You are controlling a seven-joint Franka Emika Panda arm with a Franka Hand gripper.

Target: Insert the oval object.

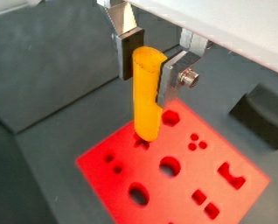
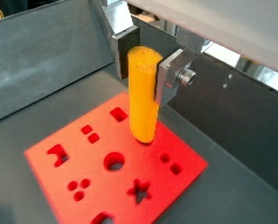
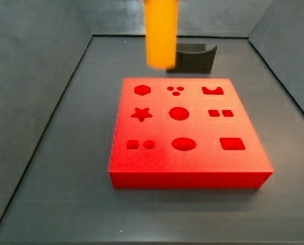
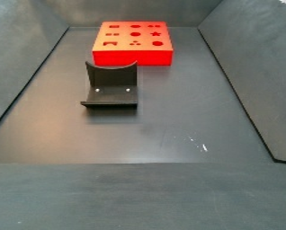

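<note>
My gripper (image 1: 152,68) is shut on the oval object (image 1: 146,96), a smooth orange-yellow peg that hangs upright between the silver fingers (image 1: 172,80); both also show in a wrist view (image 2: 148,70), the peg (image 2: 142,101) reaching well below the pads. The peg's lower end hovers over the red block (image 1: 165,188) near one edge, not touching it. In a side view the peg (image 3: 162,33) hangs above the block's far edge (image 3: 193,167), with the gripper cut off at the frame's top. The block's oval hole (image 3: 183,144) lies in its near row. In a side view the block (image 4: 133,56) shows, the peg out of view.
The red block has several shaped holes, among them a star (image 3: 141,115), a circle (image 3: 179,114) and a hexagon (image 3: 141,90). The dark fixture (image 3: 193,59) stands on the floor just behind the block, also seen in a side view (image 4: 110,85). Grey walls (image 3: 65,96) enclose the floor.
</note>
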